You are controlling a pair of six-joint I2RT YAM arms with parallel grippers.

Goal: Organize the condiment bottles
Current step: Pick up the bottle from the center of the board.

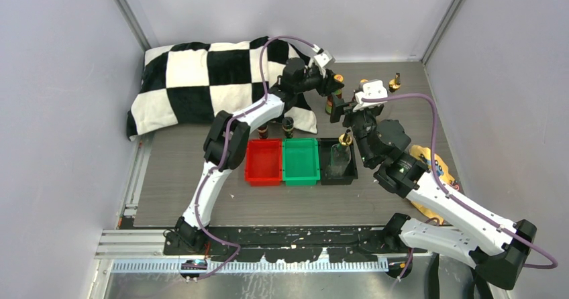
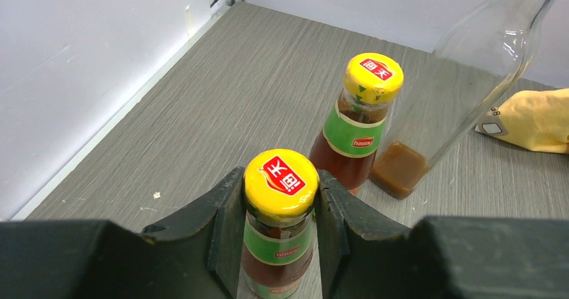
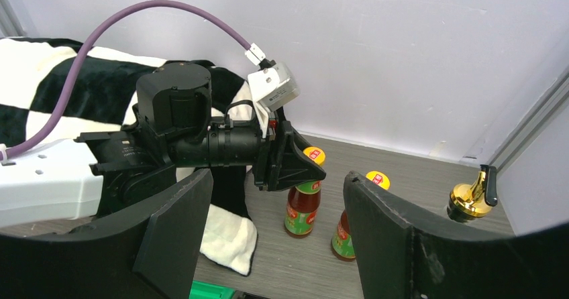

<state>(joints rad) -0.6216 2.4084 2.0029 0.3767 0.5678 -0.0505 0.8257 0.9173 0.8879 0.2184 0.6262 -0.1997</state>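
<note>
Nearest the arm bases, the red tray [image 1: 264,161], green tray [image 1: 300,161] and black tray [image 1: 339,177] sit side by side in a row on the table [image 1: 181,192]. One tall clear bottle with a gold pourer [image 1: 343,153] stands upright in the black tray. Just behind the red and green trays stand two short dark bottles [image 1: 263,131] [image 1: 288,126], close to the edge of a black-and-white checkered cloth [image 1: 201,78].

Further back, the right claw [image 3: 276,205] hangs above the table with its fingers spread wide and nothing between them, facing the left arm.

Beyond it, the left claw [image 2: 280,198] is closed on the neck of a reddish-brown bottle [image 2: 278,245], its two fingers pressed to either side just under the yellow cap. That bottle stands upright on the table near the far wall. A second reddish-brown bottle [image 2: 355,138] with the same cap and green label stands just beside it, apart from the fingers. Right next to that one is the other tall clear bottle [image 2: 470,78], with a little brown liquid at its bottom. A yellow soft item [image 2: 537,118] lies on the table past it.
</note>
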